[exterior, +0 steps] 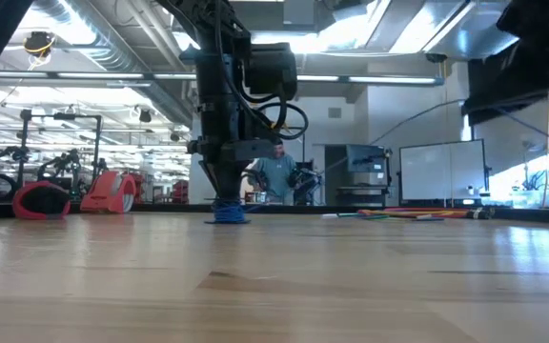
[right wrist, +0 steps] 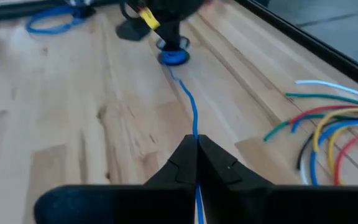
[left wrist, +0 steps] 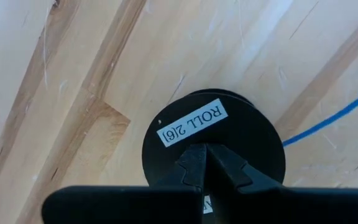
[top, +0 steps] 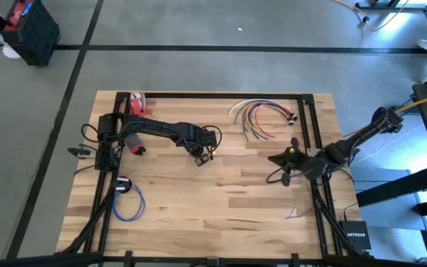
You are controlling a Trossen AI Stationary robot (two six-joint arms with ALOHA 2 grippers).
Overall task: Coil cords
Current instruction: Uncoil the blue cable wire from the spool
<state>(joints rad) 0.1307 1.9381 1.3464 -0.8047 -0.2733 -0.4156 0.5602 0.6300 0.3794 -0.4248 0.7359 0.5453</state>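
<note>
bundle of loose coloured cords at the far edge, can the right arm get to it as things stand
Probably not yet. The path over the table to the coloured cords looks free, but the right gripper is shut on the blue cord, which runs to the spool under the left gripper.

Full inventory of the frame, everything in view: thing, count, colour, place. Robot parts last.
blue cord: one, blue, stretched taut across mid-table between the two tools
black spools: two, black, one with a white label under the left tool, blue cord wound at its base, the other by the coiled blue cord
coiled blue cord: one, blue, on the table's left side, near edge
loose cords: a bunch, red, orange, white, green, yellow, blue, far right part of the table
red tape roll: one, red, far left corner
table: one, light wood
person: one, in the room beyond the table
left tool: shut, pressed on the spool
right tool: shut on the blue cord
</note>
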